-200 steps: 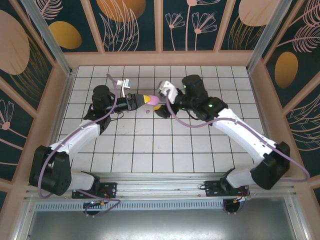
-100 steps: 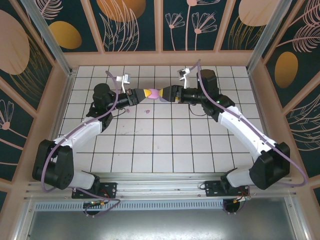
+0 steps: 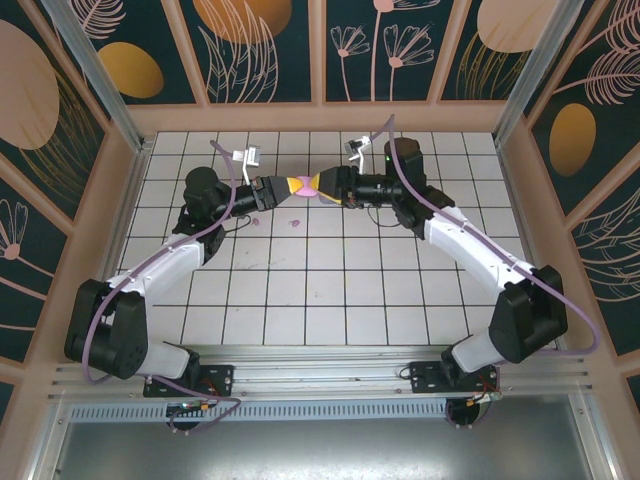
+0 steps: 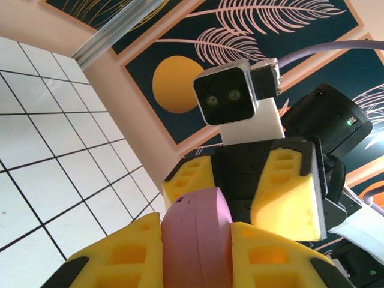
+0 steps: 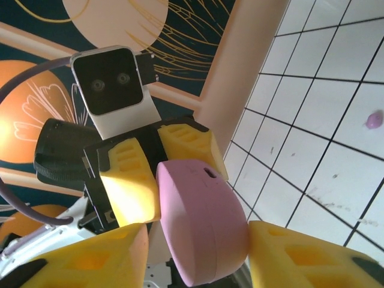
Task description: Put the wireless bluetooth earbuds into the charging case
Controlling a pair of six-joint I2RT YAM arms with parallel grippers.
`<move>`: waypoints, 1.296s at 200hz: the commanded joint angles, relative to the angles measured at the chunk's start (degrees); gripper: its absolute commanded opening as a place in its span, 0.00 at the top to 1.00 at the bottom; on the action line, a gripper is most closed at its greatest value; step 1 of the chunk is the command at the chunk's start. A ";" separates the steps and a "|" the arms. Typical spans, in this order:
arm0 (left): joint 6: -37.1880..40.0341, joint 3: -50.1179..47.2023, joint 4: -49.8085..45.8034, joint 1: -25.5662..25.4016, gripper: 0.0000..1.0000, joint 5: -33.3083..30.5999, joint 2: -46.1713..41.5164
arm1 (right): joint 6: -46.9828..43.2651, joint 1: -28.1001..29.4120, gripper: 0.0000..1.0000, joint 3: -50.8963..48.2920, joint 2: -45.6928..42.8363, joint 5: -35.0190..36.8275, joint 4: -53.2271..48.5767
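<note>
Tiny lavender earbud point(image 5: 374, 120) on tile point(image 5: 336, 150); left jaws clamp pink case point(image 4: 197, 240); right jaws straddle it loosely.

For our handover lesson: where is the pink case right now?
In the top view the pink case is far centre, above the table, clamped in the left gripper with the jaws of the right gripper either side.

The white gridded tabletop point(image 3: 400, 290) carries a tiny earbud point(image 3: 258, 218) and a second earbud point(image 3: 297, 222). Both lie near each other toward its far edge, left of centre.
</note>
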 commanded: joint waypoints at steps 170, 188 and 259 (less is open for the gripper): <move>30.91 3.11 -8.71 -0.22 0.36 -2.48 -6.31 | 3.30 -4.80 0.93 4.87 1.73 -14.54 -1.98; 41.69 0.71 -7.94 -0.22 0.34 -2.47 -9.38 | 0.82 -5.40 0.93 6.64 2.08 -15.67 -6.39; 64.44 -2.96 -5.50 -0.93 0.31 4.59 -10.04 | -2.51 -5.67 0.93 9.45 2.72 -17.88 -12.31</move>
